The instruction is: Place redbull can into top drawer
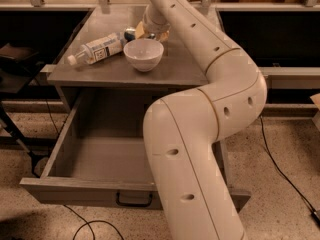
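Gripper (152, 30): far back over the grey table top (185, 70), down low, just behind the white bowl (143, 54). Mostly hidden under the fat end of the big white arm (200, 134). Open, closed or holding something? No way to see that from here.

Redbull can (130, 33): up on the table top, not in the drawer yet. Just a little blue and silver bit peeking out. Sits behind the bowl, right by the gripper's left side and right at the flat end of the plastic bottle (97, 48). Touching the gripper or not? Too hidden to say.

Right by the can and under the gripper, something yellow (140, 30). Hard to know what.

Plastic bottle: on its side, white label up, cap pointing toward the table's left edge. Close beside the bowl, on its left.

Bowl: standing the right way up, near the middle of the table top.

Top drawer (85, 190): pulled way out, right under the table top. Deep and grey inside. Small dark handle (134, 199) in the middle of the flat front. Right part of the drawer hidden behind the arm.

Arm: bends like a big elbow on the right, then stretches back up over the table.

Below it all, speckled floor (290, 184) with a black cable (272, 156) lying on it.
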You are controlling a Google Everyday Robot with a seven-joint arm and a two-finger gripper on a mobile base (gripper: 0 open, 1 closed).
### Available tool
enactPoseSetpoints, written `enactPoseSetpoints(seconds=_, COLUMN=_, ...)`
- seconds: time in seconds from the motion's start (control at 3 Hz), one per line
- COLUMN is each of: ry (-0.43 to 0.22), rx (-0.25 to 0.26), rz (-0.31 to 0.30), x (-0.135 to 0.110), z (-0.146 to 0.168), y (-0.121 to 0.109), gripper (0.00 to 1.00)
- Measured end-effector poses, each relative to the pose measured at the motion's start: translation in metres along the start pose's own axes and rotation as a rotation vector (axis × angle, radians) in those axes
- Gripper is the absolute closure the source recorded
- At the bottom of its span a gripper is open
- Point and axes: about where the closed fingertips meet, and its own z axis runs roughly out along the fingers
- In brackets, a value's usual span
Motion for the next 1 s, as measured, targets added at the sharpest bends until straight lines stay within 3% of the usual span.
enactPoseSetpoints(seconds=1.0, ry=-0.024, rx=-0.014, rz=0.014, x=-0.005, z=-0.0091, y=-0.0079, gripper=1.0)
